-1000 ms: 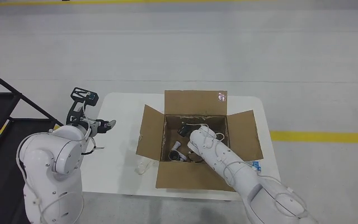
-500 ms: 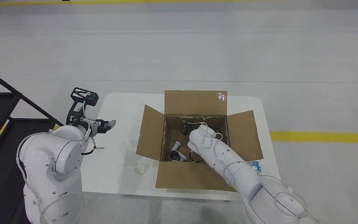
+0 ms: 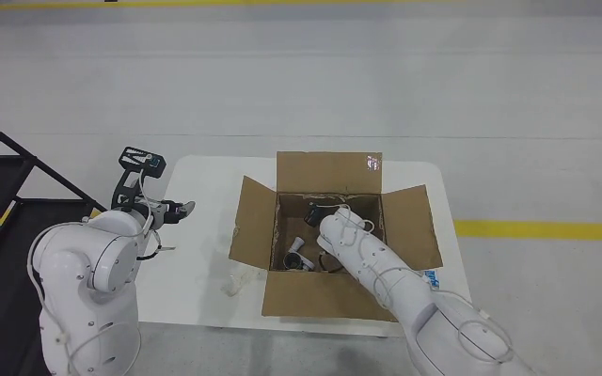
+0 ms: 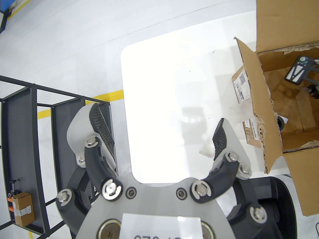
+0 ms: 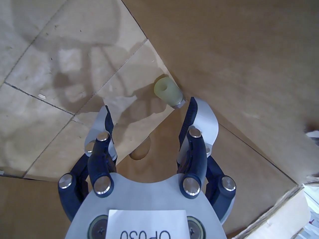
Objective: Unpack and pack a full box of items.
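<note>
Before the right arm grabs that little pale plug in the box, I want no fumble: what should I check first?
1. Right claw open: ok.
2. Plug between the claw's tips: not ok, it lies just beyond them.
3. Plug clear of the box wall: not ok, it sits where floor meets wall.
4. Box flaps folded out: ok.
5. Left claw out of the way, open over the table: ok.
6. Plug loose, not stuck: cannot tell.

A black rack (image 4: pixel 15 138) holding a small carton (image 4: pixel 21 209) stands beside the white table (image 4: pixel 162 88).
</note>
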